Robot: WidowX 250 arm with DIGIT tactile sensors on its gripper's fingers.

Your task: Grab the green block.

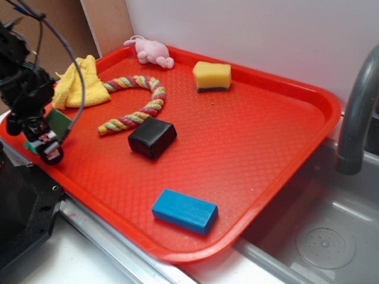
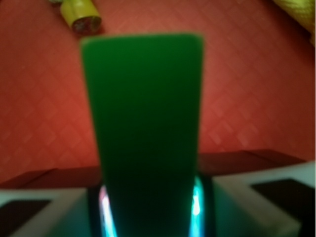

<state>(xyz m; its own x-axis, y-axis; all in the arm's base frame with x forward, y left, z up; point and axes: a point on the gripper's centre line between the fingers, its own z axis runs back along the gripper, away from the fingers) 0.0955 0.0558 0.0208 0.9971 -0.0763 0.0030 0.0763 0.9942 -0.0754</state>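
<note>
Currently, in the exterior view, the gripper (image 1: 42, 142) sits at the 9 o'clock edge of the red tray (image 1: 266, 148), its jaws apparently closed on the green block (image 1: 56, 122), just beside the yellow cloth (image 1: 77, 86).

Wrist view: the green block (image 2: 143, 113) fills the centre, standing between the jaws above the tray. Judged step: grasp made. Next move: lift straight up, keeping grip.

The green block (image 1: 56, 122), small and flat, sits at the tray's left edge. In the wrist view it fills the frame, blurred, standing lengthwise.
</note>
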